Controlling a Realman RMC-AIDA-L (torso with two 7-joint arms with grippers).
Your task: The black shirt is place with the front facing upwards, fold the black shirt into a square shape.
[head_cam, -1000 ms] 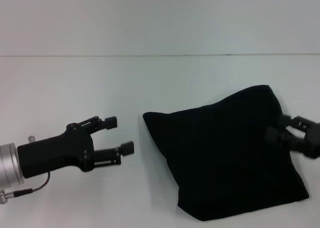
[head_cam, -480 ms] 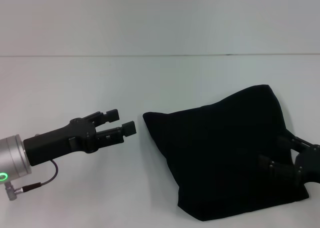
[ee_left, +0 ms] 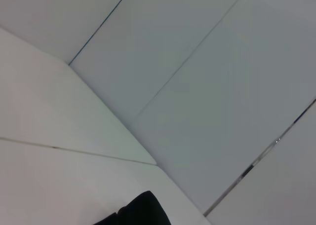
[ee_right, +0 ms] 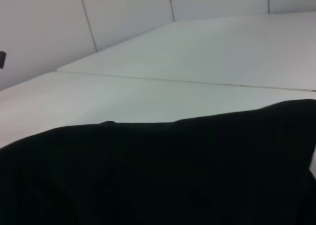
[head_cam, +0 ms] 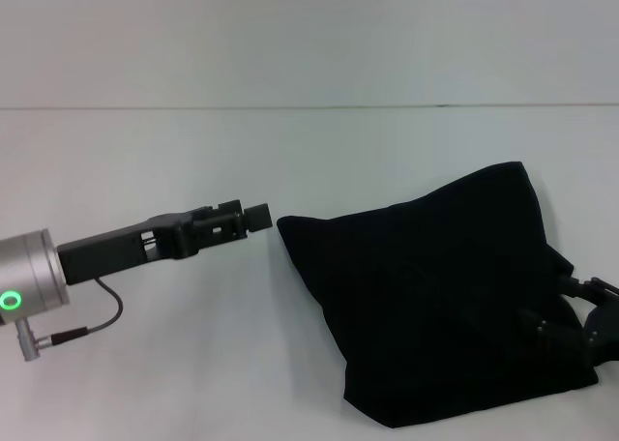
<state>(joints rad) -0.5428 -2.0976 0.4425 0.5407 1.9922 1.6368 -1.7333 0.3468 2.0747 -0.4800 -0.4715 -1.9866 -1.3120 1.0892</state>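
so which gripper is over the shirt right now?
The right gripper, at the black shirt's right edge. The left gripper sits off its left corner, over bare table.

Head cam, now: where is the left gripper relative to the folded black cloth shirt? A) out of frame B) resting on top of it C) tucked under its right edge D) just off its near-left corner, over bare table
D: the left gripper sits beside the upper left corner of the folded black cloth shirt, over the white table, not on the fabric.
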